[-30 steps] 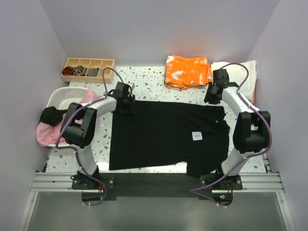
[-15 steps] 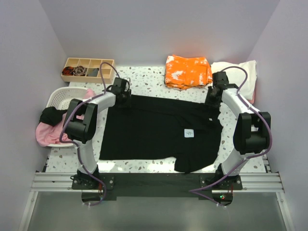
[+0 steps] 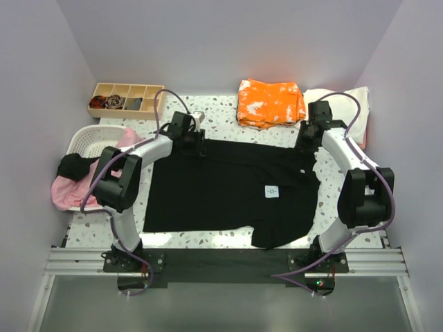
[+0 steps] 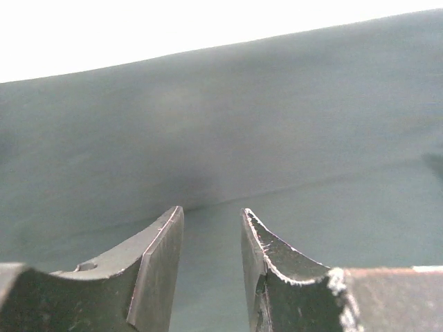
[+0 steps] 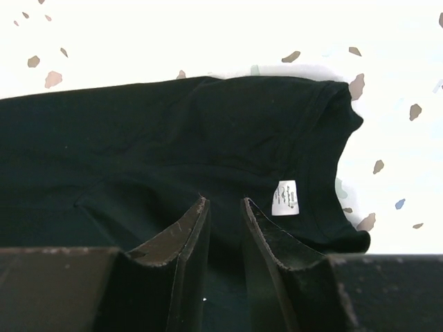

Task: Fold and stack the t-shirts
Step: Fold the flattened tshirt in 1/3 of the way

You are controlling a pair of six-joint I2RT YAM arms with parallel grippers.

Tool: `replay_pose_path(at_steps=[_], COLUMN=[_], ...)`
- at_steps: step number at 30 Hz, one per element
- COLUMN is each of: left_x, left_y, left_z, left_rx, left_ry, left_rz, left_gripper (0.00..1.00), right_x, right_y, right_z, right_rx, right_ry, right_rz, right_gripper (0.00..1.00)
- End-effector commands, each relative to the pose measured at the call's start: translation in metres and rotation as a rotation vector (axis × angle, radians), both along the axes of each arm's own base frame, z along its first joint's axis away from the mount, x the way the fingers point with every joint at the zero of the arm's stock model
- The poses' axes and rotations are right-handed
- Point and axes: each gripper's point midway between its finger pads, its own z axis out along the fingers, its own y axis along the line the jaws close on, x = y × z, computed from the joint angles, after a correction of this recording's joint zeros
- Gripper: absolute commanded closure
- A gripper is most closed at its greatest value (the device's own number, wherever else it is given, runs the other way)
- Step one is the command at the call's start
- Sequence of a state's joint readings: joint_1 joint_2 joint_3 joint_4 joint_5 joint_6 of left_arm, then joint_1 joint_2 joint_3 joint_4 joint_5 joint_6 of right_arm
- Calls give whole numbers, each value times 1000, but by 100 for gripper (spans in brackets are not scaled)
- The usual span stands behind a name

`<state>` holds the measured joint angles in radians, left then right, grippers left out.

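Left end effector [image 4: 211,214] shifting right along black t-shirt's [image 3: 221,190] far edge; I'm seeing jaws part-open, gripping nothing. Right end effector [image 5: 223,202] sitting near collar, grip unclear.

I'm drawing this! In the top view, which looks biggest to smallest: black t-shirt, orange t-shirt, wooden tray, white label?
Largest: black t-shirt; then orange t-shirt and wooden tray, too alike to rank; white label smallest.

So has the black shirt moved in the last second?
Yes. The black shirt slid left; its near-left corner is closer to the basket than before.
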<state>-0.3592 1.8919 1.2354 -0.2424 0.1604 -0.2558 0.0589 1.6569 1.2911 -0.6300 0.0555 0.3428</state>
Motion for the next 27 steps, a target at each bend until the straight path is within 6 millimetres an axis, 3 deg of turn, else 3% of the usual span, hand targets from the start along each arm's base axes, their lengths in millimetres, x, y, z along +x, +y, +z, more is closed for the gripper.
replay_pose_path(at_steps=[1, 4, 8, 13, 15, 17, 18, 19, 23, 27], left_x=[3, -13, -35, -45, -46, -46, -48, -48, -50, -52], left_y=[-63, -79, -90, -113, -124, -135, -141, -145, -165, -174], left_z=[60, 46, 12, -9, -8, -11, -10, -13, -2, 11], left_rx=[-245, -267, -288, -332, -348, -362, -377, -380, -394, -389], left_ry=[-104, -72, 9, 54, 54, 68, 76, 84, 72, 41], left_rz=[-134, -153, -148, -164, -182, -193, -204, -213, -251, -249], left_gripper=[57, 56, 53, 48, 40, 38, 33, 21, 19, 18], right_x=[13, 13, 8, 4, 4, 4, 4, 4, 6, 7], right_y=[5, 5, 3, 3, 3, 3, 4, 4, 8, 9], right_z=[22, 26, 34, 39, 35, 29, 27, 25, 17, 10], right_rx=[22, 24, 20, 17, 15, 13, 16, 18, 36, 40], right_ry=[-65, -80, -97, -135, -127, -109, -105, -101, -87, -73], right_rz=[6, -4, -10, -4, 4, 9, 12, 13, 25, 27], right_gripper=[66, 54, 38, 32, 32, 32, 32, 32, 32, 32])
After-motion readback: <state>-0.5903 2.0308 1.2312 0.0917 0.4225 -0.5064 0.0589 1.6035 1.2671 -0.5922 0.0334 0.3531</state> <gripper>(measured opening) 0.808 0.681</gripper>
